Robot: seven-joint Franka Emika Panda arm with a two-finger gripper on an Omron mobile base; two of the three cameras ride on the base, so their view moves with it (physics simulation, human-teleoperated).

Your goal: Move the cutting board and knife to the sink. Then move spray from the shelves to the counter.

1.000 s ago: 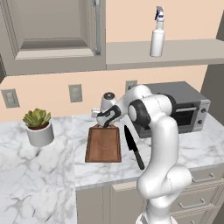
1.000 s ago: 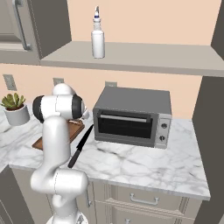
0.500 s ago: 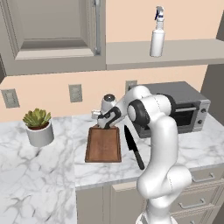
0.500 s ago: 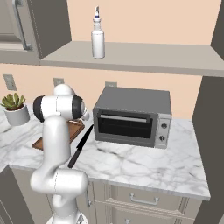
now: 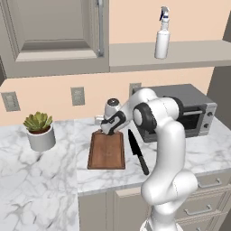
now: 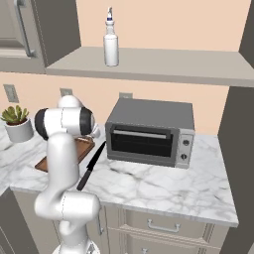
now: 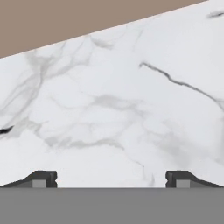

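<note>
One cutting board (image 5: 107, 150) lies flat on your counter (image 5: 40, 176), its far short end under the end effector (image 5: 107, 128), which hangs low over that end with its two fingertips (image 7: 41, 178) spread wide and nothing between them; the hand view shows bare marble and a strip of tan wall beyond them. One black knife (image 5: 137, 150) rests on the counter just beside the board's right edge, its point toward the wall, apart from the board. You have one toaster oven (image 6: 149, 132) standing close behind and to the right of the knife, near the arm's elbow. One potted succulent (image 5: 39, 131) sits well to the left of the board. Two wall outlets (image 5: 77, 95) show on the tan wall behind the left part of the counter, and a third peeks out beside the oven. One spray (image 5: 162, 39) stands upright on the shelves (image 5: 189, 53) above the oven, next to one panelled cabinet door (image 5: 54, 34).
</note>
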